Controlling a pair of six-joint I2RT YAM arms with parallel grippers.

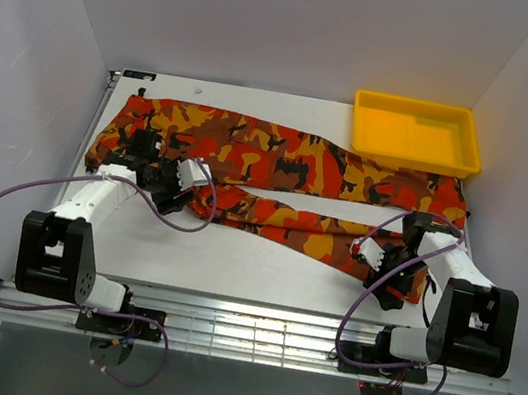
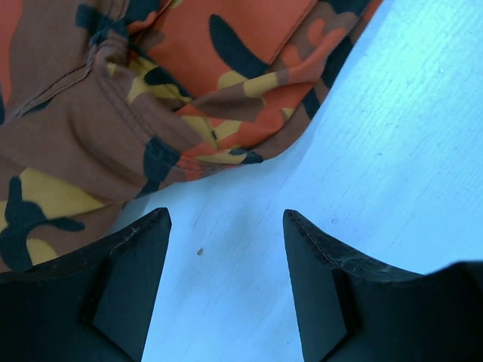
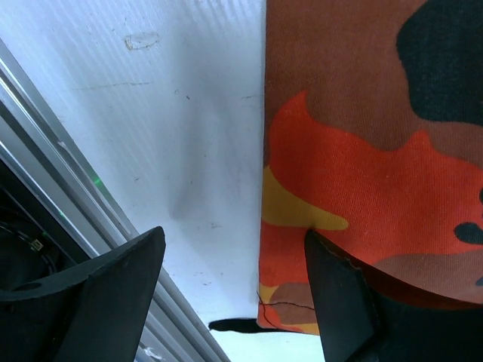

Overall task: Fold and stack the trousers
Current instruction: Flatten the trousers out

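The camouflage trousers (image 1: 278,175) lie spread across the white table, waist at the left, the two legs running right; the near leg angles toward the right arm. My left gripper (image 1: 175,195) is open over bare table just off the near edge of the waist part (image 2: 151,98), holding nothing. My right gripper (image 1: 394,280) is open at the end of the near leg; the hem edge (image 3: 362,188) lies between the fingers, with one finger (image 3: 343,309) over the cloth.
A plain yellow tray (image 1: 417,134) stands at the back right, touching the far leg's end. Purple cables loop beside both arms. A metal rail (image 1: 253,323) runs along the table's near edge, close to the right gripper (image 3: 234,294).
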